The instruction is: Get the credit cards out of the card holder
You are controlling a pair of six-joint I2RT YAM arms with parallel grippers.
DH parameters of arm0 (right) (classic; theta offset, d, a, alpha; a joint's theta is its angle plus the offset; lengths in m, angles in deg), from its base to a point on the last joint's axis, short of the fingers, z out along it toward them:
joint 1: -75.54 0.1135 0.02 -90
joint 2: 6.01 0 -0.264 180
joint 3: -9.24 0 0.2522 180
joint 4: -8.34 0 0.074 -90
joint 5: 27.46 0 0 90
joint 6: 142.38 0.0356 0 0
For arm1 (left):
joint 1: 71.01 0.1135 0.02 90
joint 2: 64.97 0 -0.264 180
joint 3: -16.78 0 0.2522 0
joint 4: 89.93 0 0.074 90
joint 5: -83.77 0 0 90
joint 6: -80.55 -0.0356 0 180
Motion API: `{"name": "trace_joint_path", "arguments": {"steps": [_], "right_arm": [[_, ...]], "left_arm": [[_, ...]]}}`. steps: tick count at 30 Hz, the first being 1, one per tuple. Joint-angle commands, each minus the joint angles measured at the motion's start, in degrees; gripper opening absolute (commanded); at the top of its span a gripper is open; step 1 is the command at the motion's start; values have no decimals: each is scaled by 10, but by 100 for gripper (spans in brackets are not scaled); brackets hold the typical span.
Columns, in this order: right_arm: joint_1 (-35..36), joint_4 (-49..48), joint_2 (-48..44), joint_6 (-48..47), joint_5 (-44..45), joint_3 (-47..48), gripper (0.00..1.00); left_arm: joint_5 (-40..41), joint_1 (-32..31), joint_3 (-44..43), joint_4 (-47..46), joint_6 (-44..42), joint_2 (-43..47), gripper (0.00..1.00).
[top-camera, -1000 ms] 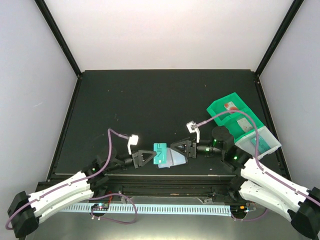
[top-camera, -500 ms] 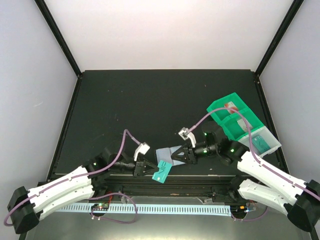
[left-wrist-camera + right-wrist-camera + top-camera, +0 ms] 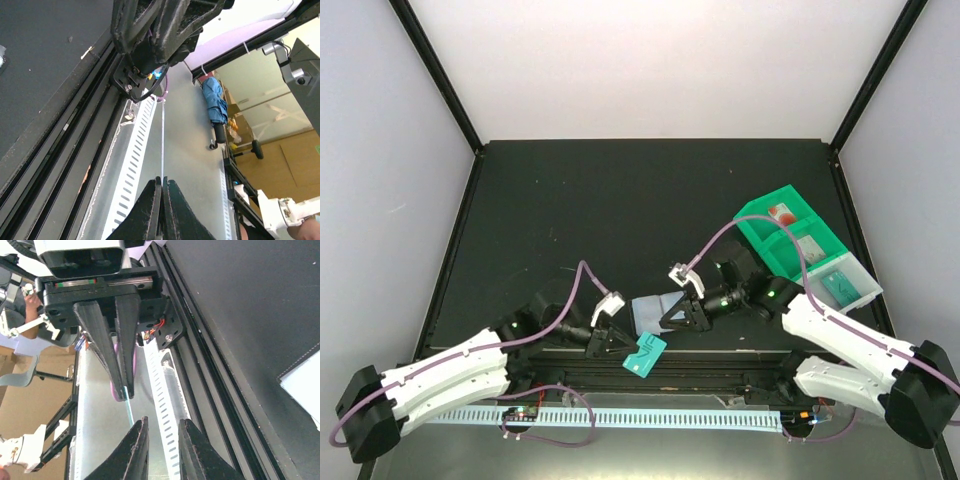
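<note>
Top external view: start on the left. Your left gripper [image 3: 623, 344] is squeezed tight on one teal credit card [image 3: 646, 354]. It holds the card over the near edge of the table [image 3: 620, 200]. Just right of it, and a bit farther away, is the card holder [image 3: 650, 311]. It is unfolded, with its pale inside showing. Your right gripper [image 3: 671, 318] sits right beside the holder. Its fingers [image 3: 136, 445] stand a little apart, and you can see nothing between them. On the far right, a green tray [image 3: 756, 220] holds more cards [image 3: 840, 286].
</note>
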Motion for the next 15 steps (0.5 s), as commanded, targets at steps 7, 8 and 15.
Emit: {"name": "trace_joint_path", "arguments": {"steps": [7,8,15], "right_arm": [[9,-67,10,20,-74,-3,19],[12,-68,12,20,-75,-3,19],[29,-69,26,19,-64,-14,19]], "left_arm": [[-34,-4,-37,-32,-35,-33,1],[-35,-4,-39,-30,-36,-35,2],[-36,-4,-42,-32,-41,-42,2]]}}
